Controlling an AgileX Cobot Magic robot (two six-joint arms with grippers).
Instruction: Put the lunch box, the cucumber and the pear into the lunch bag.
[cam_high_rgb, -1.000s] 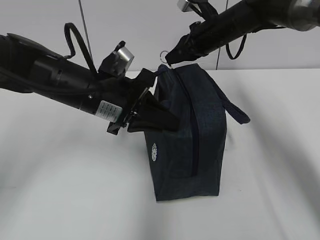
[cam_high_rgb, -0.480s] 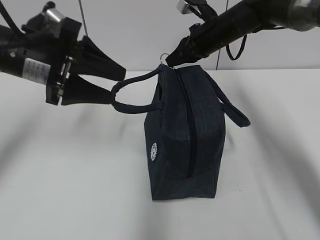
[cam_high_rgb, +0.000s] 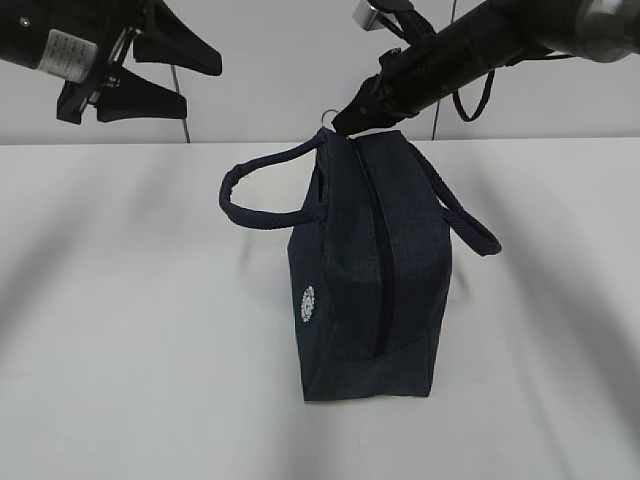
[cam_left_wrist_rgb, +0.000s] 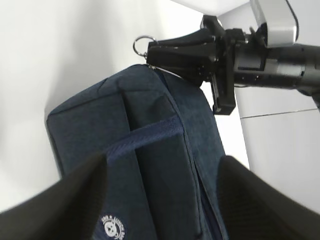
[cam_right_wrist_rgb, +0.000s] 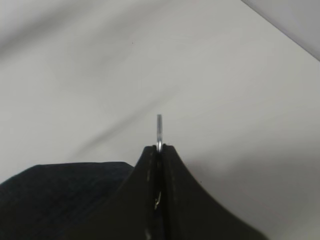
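Observation:
The dark navy lunch bag (cam_high_rgb: 375, 280) stands on its end on the white table, its zipper line (cam_high_rgb: 381, 250) running down the side facing me. My right gripper (cam_high_rgb: 340, 123) is shut on the metal ring pull (cam_right_wrist_rgb: 159, 127) at the bag's top corner. In the left wrist view the ring pull (cam_left_wrist_rgb: 141, 44) sticks out of the right gripper (cam_left_wrist_rgb: 152, 54). My left gripper (cam_high_rgb: 203, 87) hangs open in the air at upper left, apart from the bag, holding nothing. One loop handle (cam_high_rgb: 262, 195) sticks out to the left. The lunch box, cucumber and pear are out of view.
The white table (cam_high_rgb: 120, 350) spreads around the bag. A pale wall with panel seams (cam_high_rgb: 165, 40) rises behind it. The second handle (cam_high_rgb: 470, 225) droops on the bag's right side. A small round white logo (cam_high_rgb: 308, 303) marks the bag's left face.
My left gripper opened, let go of the bag's left handle and pulled back up and to the left. The handle swung out loose and the bag settled. The right gripper kept its grip.

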